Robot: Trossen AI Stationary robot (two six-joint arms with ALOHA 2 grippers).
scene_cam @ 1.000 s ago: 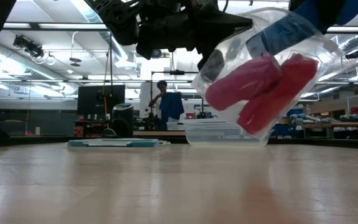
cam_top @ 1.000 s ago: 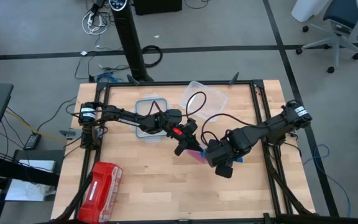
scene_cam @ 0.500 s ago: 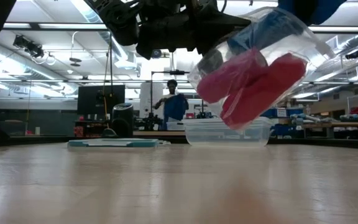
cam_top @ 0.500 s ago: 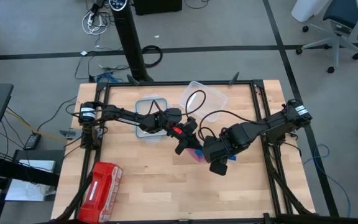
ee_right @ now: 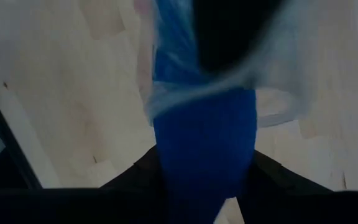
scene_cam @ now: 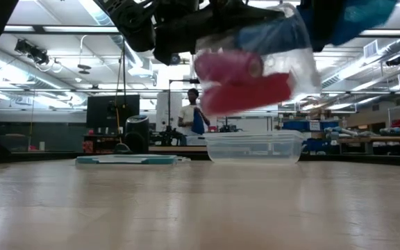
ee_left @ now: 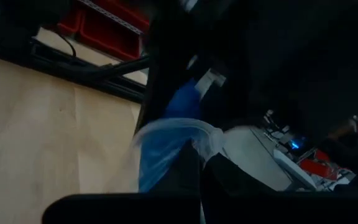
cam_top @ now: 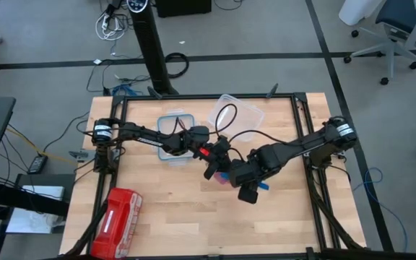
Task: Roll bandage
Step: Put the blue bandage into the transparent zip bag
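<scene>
A clear plastic bag (scene_cam: 283, 52) with red-pink fabric rolls (scene_cam: 245, 80) inside hangs above the table's middle. My left gripper (cam_top: 213, 168) is shut on the bag. The bright blue bandage (ee_right: 204, 140) is in my right gripper (cam_top: 245, 182), which points down just right of the bag. In the right wrist view the bandage's far end reaches the bag's open rim (ee_right: 185, 96). In the low view the bandage (scene_cam: 356, 14) shows at the top right, beside the bag. My left gripper pinches a bunched bit of the bag's clear film (ee_left: 194, 134) between its two fingers, coming level from the table's left. The bag hangs clear of the table, with the rolls in it. My right gripper holds the bandage (ee_right: 201, 186) between its two fingers from above, pointing down. The bandage is lifted clear of the table and runs on past the fingertips to the bag's rim.
A clear tub (cam_top: 235, 112) and a blue-rimmed lid (cam_top: 172, 137) lie at the table's far side. A red zip pouch (cam_top: 118, 213) lies at the near left corner. A person (scene_cam: 193, 114) stands in the room beyond the table.
My right gripper has moved toward the table's left with the bandage, up to the bag. The bag has swung: in the low view the red-pink rolls have gone from hanging slanted to lying nearly level, and they have shifted left.
</scene>
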